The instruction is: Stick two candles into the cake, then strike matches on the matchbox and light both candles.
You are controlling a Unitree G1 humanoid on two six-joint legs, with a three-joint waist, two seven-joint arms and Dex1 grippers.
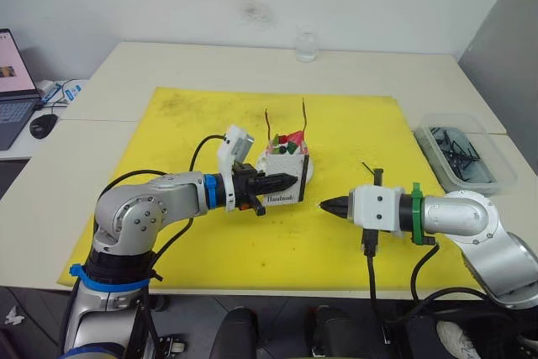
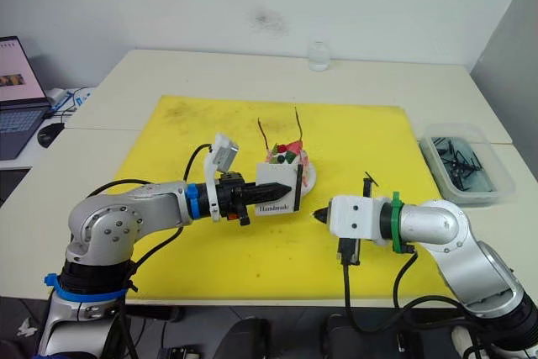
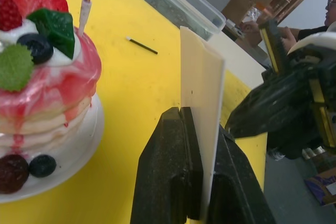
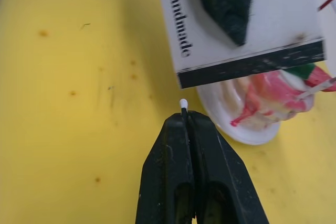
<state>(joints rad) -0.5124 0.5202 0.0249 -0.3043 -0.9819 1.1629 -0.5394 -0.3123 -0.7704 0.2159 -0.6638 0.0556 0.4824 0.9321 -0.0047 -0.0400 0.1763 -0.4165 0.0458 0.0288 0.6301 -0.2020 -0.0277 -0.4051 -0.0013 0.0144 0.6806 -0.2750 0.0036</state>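
From my seat, the two head eyes look forward and down over the yellow mat [image 1: 336, 241], a little apart sideways, both taking in the cake [image 2: 286, 161] and matchbox [image 2: 276, 192]. The left wrist camera sits close behind its fingers [image 3: 168, 182], facing the cake side-on. The right wrist camera looks down its fingers [image 4: 173, 171] at the matchbox, close

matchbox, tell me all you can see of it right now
The matchbox is a flat white rectangular box, card by its look, with black "Handmade" lettering on its broad face and a scuffed black striking strip along one edge. It is held up off the yellow mat, standing on edge in the left claw, whose fingers pinch its broad faces. It sits just in front of the cake. The right claw points a white-tipped match at the strip, not yet touching.
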